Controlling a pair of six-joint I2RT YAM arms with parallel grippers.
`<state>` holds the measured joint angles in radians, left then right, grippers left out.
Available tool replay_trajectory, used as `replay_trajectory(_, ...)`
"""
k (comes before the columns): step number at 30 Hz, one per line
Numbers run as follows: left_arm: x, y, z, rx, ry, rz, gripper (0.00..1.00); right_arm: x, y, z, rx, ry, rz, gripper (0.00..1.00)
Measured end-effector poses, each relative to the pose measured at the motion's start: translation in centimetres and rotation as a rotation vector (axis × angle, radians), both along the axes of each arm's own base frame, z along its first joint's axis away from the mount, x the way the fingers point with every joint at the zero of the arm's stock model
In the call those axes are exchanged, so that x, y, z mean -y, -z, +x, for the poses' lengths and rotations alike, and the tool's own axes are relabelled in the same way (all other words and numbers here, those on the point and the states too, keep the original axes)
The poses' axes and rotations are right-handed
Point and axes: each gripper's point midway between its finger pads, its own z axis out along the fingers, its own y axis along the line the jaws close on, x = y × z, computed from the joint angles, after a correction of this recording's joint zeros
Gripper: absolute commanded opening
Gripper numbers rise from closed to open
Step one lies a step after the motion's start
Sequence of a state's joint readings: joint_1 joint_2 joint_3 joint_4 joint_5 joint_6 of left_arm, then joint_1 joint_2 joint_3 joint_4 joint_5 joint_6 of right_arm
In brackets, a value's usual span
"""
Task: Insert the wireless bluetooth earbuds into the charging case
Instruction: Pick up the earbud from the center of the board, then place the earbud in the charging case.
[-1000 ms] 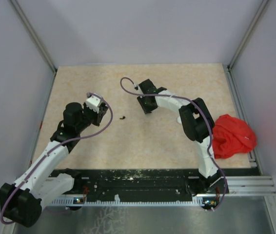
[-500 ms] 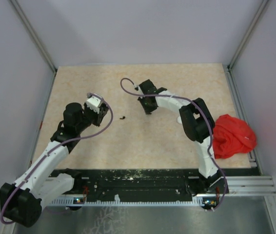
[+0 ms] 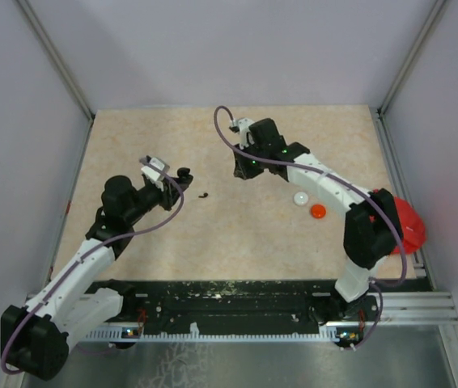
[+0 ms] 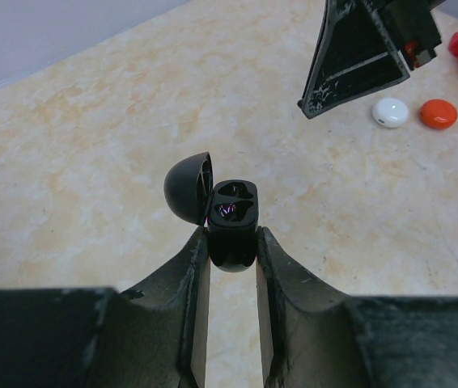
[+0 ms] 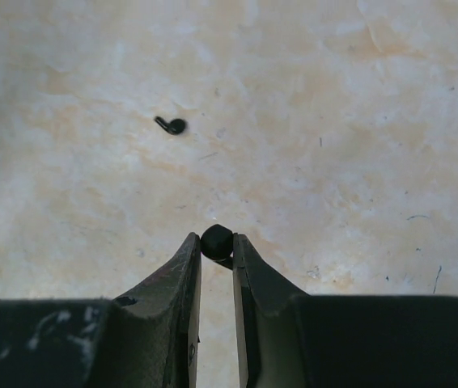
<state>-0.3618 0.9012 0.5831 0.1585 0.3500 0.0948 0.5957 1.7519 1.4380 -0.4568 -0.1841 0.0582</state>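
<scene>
My left gripper (image 3: 179, 176) (image 4: 233, 240) is shut on a black charging case (image 4: 233, 222) with its lid (image 4: 188, 187) swung open to the left; both sockets show empty. My right gripper (image 3: 243, 170) (image 5: 216, 244) is shut on a small black earbud (image 5: 217, 241) well above the table, right of the case. It shows in the left wrist view (image 4: 358, 48) at the upper right. A second black earbud (image 3: 203, 195) (image 5: 171, 125) lies loose on the table between the two grippers.
A white round case (image 3: 301, 197) (image 4: 391, 112) and a red-orange round case (image 3: 318, 211) (image 4: 438, 114) lie side by side under the right forearm. A red cloth lump (image 3: 407, 226) sits at the table's right edge. Walls enclose the table.
The right arm has stretched out and its elbow swung to the right, uncovering the white and red-orange cases. The left gripper has turned and shifted right with the open case.
</scene>
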Motion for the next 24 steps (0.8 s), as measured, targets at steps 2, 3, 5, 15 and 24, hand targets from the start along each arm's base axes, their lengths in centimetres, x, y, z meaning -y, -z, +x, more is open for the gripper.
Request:
replay_trajectory(2,0.5,-0.5,-0.3,0.015,0.027,-0.028,0.01,-0.1,-2.2,-0.9,0.026,-0.019,0.053,0.16)
replay_trajectory(3,0.8,-0.7,-0.4,0.026,0.041,-0.044,0.01,-0.2,-3.4,-1.5,0.039,-0.029,0.083,0.16)
replay_trajectory(5,1.1,-1.1,-0.7,0.043,0.062,-0.069,0.01,-0.5,-5.7,-2.5,0.069,-0.054,0.152,0.16)
replay_trajectory(15,3.0,-3.1,-2.2,0.128,0.195,-0.176,0.01,-3.6,-13.3,-7.3,0.093,-0.232,0.486,0.14)
replay_trajectory(24,4.5,-5.0,-4.2,0.235,0.340,-0.244,0.01,-5.7,-16.7,-10.4,0.065,-0.377,0.673,0.14)
